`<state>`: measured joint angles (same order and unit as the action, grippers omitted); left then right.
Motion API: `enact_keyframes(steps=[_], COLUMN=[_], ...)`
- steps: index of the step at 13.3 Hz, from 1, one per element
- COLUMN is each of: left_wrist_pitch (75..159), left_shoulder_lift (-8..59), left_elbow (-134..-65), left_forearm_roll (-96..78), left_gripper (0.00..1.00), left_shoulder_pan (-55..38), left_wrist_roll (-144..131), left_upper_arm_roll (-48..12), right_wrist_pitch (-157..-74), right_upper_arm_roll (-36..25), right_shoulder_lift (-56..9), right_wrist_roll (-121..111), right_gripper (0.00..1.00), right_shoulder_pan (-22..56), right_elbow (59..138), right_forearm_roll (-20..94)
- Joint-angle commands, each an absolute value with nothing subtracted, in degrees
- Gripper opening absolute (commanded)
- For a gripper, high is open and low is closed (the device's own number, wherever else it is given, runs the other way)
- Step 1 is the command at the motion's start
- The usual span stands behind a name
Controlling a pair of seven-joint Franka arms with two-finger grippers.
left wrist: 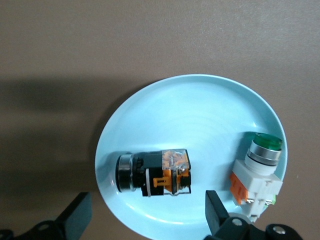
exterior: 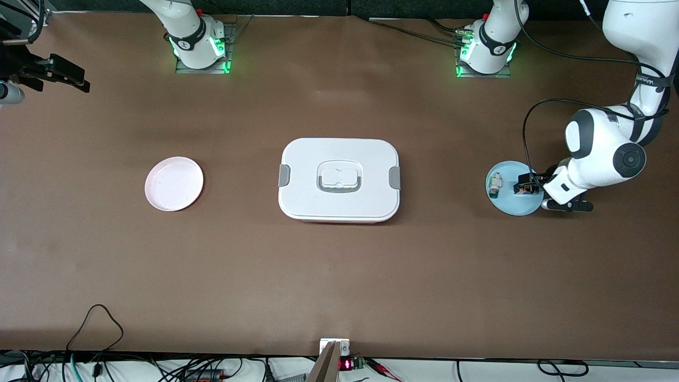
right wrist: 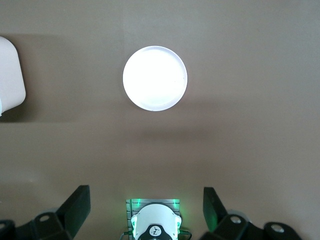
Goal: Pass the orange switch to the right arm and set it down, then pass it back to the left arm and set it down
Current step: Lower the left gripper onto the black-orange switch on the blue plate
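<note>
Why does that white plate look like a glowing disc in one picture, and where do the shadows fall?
In the right wrist view the white plate is washed out by overexposure, its rim detail lost, with a soft dark band on the table beside it. In the front view the same plate shows its rim normally. In the left wrist view a broad shadow darkens the table beside the pale blue plate.

A big flat brown table (exterior: pixel 339 276) fills almost all of the front view. Its top is smooth and plain, with soft light patches and faint shadows. Below the table's near edge, black wires (exterior: pixel 95 318) lie tangled on a white floor strip (exterior: pixel 477 371).
</note>
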<state>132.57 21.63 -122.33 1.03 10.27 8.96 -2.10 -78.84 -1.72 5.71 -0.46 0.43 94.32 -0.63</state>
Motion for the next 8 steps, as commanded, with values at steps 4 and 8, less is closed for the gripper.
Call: enact_keyframes(steps=[4,8], left_wrist_pitch=[136.14,137.55], left_shoulder_lift=[24.26,25.22], left_elbow=[-122.34,-122.34], left_forearm_roll=[0.00,-0.09], left_gripper=[1.00,1.00], left_shoulder_pan=[10.63,10.81], left_wrist_roll=[8.53,8.53], left_upper_arm_roll=[-2.55,-2.64], right_wrist_pitch=[-78.92,-79.10], right_upper_arm_roll=[-1.67,-1.67], right_shoulder_lift=[5.19,4.92], right_wrist_roll=[-0.18,-0.18], right_gripper=[1.00,1.00], right_shoulder_pan=[0.44,0.35], right_elbow=[92.99,92.90], right_forearm_roll=[-1.49,-1.41])
